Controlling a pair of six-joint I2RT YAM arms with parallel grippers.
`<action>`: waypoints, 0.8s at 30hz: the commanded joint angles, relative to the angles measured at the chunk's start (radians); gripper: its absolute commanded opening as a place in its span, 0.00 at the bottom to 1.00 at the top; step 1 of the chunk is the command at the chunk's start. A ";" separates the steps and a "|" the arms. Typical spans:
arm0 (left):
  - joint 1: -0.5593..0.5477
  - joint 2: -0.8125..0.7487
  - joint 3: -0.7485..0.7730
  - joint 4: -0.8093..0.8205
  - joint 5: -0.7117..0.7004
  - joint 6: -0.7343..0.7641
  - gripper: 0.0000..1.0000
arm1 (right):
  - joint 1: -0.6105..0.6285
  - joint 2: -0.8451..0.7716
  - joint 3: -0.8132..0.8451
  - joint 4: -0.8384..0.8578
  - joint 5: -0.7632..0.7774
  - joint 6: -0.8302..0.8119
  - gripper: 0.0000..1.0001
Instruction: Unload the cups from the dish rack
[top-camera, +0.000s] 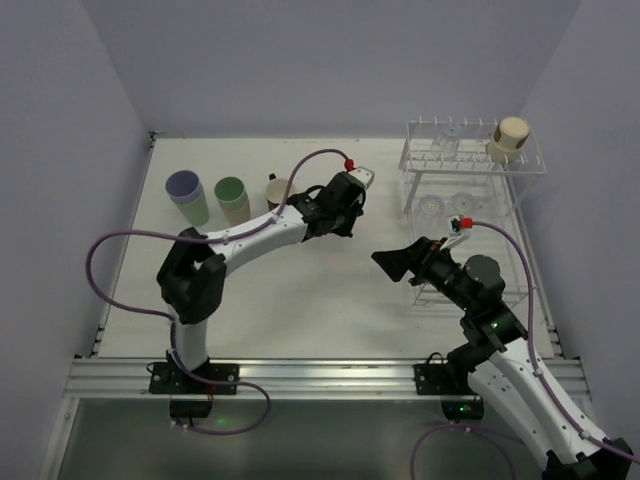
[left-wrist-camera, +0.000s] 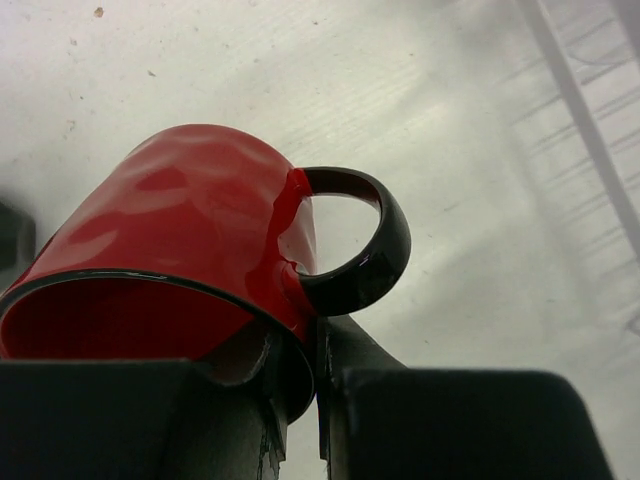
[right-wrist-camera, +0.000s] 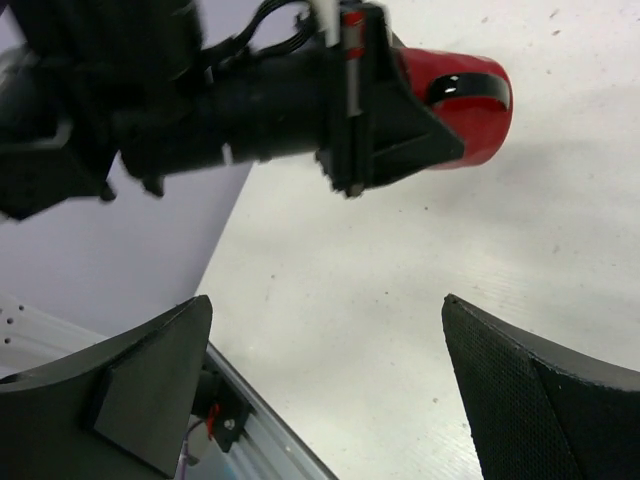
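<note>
- Red mug (left-wrist-camera: 190, 220) clamped at its rim, right beside the dark handle, between the nearly closed fingers of the left gripper (left-wrist-camera: 318, 370).
- Held on its side, mouth toward the wrist, over the white table (top-camera: 300, 300); contact with the tabletop not clear.
- Across from it, the right gripper (right-wrist-camera: 325, 390) with fingers spread wide and nothing between them, pointing toward the left gripper and the mug from near the front of the dish rack (top-camera: 520, 170).
- Just left of the held mug in the top view: cream mug with black handle (top-camera: 278, 190), then pale green tumbler (top-camera: 232, 199), then lavender tumbler (top-camera: 186, 195), standing in a row on the table, mouths up.
- Rack of clear wire at the far right of the table, well apart from the left gripper.
- On the rack's upper tier, far right corner: beige tumbler (top-camera: 509, 138); on the lower tier, two clear glasses (top-camera: 432, 205) side by side.
</note>
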 joint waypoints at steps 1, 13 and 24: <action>0.058 0.110 0.189 -0.140 -0.011 0.101 0.00 | 0.002 -0.047 0.039 -0.105 0.056 -0.084 0.99; 0.148 0.380 0.482 -0.289 0.066 0.178 0.04 | 0.002 -0.081 0.073 -0.246 0.183 -0.177 0.99; 0.171 0.406 0.513 -0.303 0.046 0.196 0.46 | -0.008 0.069 0.194 -0.357 0.606 -0.300 0.84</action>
